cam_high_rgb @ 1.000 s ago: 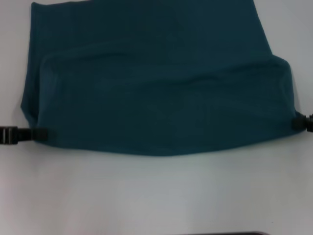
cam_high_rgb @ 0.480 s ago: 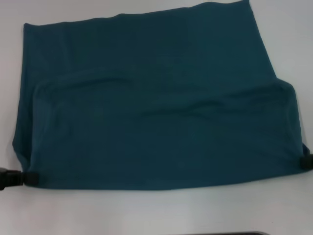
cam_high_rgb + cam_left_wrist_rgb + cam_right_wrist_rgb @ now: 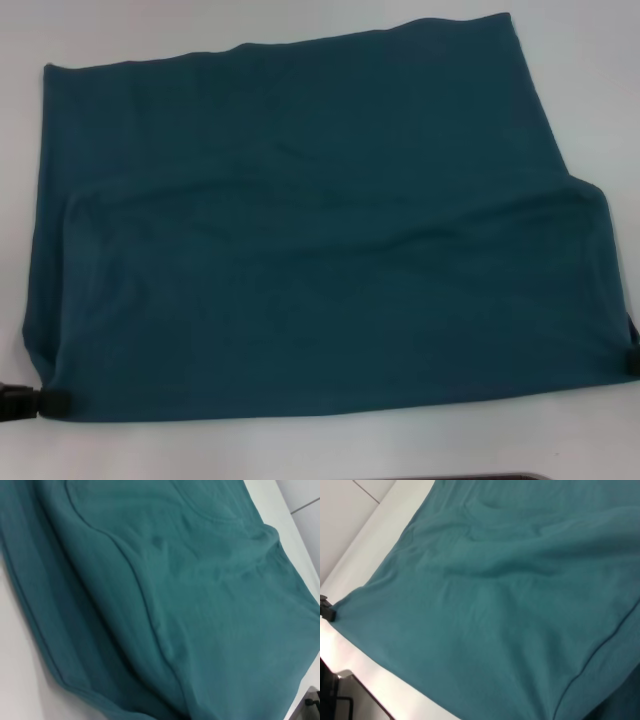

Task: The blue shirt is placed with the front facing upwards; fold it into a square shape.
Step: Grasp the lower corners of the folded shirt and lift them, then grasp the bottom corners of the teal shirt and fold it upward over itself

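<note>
The blue shirt [image 3: 320,230] lies on the white table, plain teal with no lettering showing. A folded upper layer covers its near part, with the fold's far edge running across the middle. My left gripper [image 3: 52,402] is shut on the near left corner of that layer, low at the table. At the picture's right edge my right gripper [image 3: 632,362] pinches the near right corner. The left wrist view shows the shirt [image 3: 175,580] with its layered hems. In the right wrist view the shirt [image 3: 510,595] fills the picture, with the left gripper [image 3: 326,609] at its far corner.
Bare white table [image 3: 300,450] runs along the near side of the cloth and past its far right corner. A dark edge [image 3: 470,477] shows at the bottom of the head view. A dark frame [image 3: 335,700] stands beside the table edge in the right wrist view.
Both grippers have moved toward me with the folded layer's corners, dragging the near edge closer. The whole shirt has shifted nearer, and its far edge has come into view.
</note>
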`<move>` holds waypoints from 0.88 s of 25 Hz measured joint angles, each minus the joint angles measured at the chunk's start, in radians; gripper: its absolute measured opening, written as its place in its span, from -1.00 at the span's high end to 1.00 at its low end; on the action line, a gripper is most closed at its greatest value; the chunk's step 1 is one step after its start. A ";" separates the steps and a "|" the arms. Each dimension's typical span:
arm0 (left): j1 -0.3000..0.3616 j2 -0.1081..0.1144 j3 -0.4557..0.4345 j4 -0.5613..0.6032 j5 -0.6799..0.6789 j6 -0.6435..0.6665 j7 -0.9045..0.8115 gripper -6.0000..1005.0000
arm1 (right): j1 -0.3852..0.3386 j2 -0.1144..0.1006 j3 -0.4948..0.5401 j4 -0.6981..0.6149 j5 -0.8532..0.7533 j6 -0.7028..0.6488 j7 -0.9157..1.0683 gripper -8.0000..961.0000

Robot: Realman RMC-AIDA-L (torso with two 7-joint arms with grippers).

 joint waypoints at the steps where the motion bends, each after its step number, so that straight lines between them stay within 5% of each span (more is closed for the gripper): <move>1: 0.000 0.000 0.000 0.000 0.000 0.000 0.000 0.98 | -0.002 0.000 0.004 0.000 0.000 -0.005 -0.003 0.92; 12: 0.005 0.001 -0.028 -0.003 0.007 0.021 0.030 0.98 | -0.002 0.001 0.039 0.009 -0.005 -0.027 -0.035 0.92; 22: -0.061 0.007 -0.130 -0.005 -0.004 0.015 0.051 0.98 | 0.090 0.006 0.094 0.013 0.000 -0.024 -0.031 0.92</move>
